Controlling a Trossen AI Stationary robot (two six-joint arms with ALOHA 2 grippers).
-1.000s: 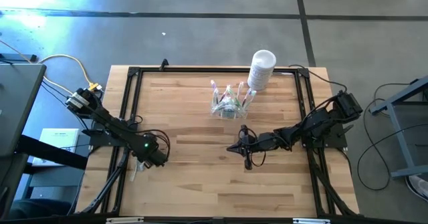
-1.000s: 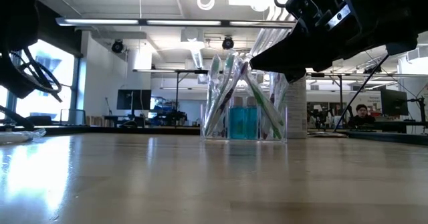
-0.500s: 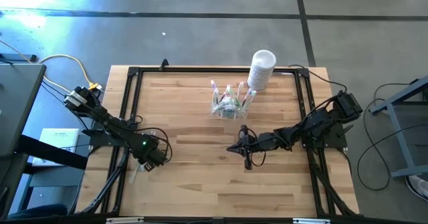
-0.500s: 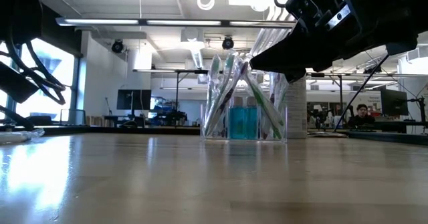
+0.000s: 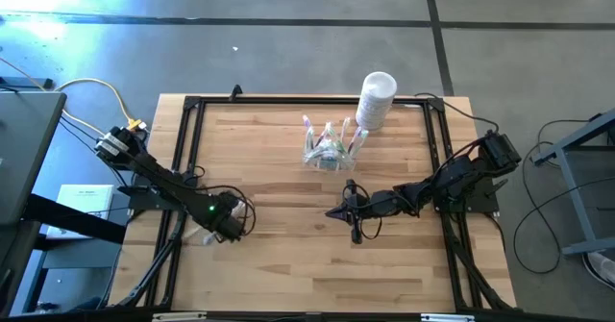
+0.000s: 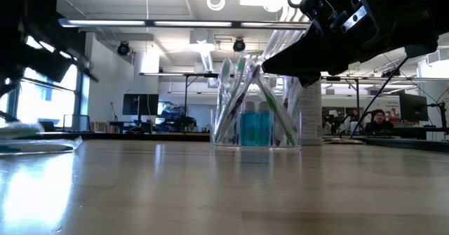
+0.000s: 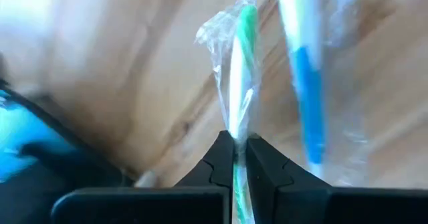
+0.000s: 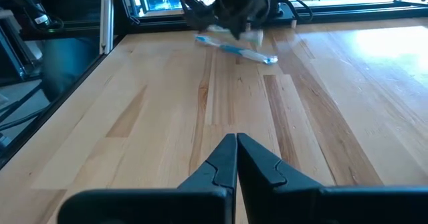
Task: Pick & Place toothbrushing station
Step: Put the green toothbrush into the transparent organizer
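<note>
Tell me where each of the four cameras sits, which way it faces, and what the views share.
High view: overhead, straight down on the table; both arms show.
Low view: at tabletop height, facing the toothbrushing station; dark arm parts hang above.
Left wrist view: on the left arm, facing the tabletop; the left gripper is shut on a green wrapped toothbrush.
Right wrist view: on the right arm, looking across the table; the right gripper is shut, empty.
Shared: both wrist views show the blue toothbrush.

Grey concrete floor (image 5: 288,43) around the table; beyond, bright windows (image 6: 31,95), ceiling light strips (image 6: 182,23), desks with monitors (image 6: 140,104)
</note>
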